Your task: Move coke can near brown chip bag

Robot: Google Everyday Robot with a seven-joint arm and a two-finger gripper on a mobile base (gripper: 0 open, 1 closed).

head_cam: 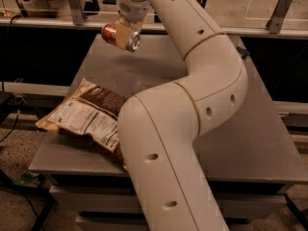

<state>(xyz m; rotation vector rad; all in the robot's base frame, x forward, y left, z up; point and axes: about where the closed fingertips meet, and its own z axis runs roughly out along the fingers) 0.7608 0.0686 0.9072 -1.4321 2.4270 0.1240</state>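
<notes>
My gripper (123,34) is at the far left of the grey table (250,129), raised above its top. It is shut on the coke can (111,32), a red can lying sideways in the fingers with its silver end (134,42) facing me. The brown chip bag (86,117) lies flat at the table's near left corner, dark brown panel and white nutrition label up, its edge hanging over the left side. My arm (192,81) sweeps across the middle of the view and hides the bag's right end.
A dark packet (242,52) lies at the table's far right edge, mostly hidden by my arm. Metal railing posts (276,11) stand behind the table. Cables and a small green board (29,179) lie on the floor at the left.
</notes>
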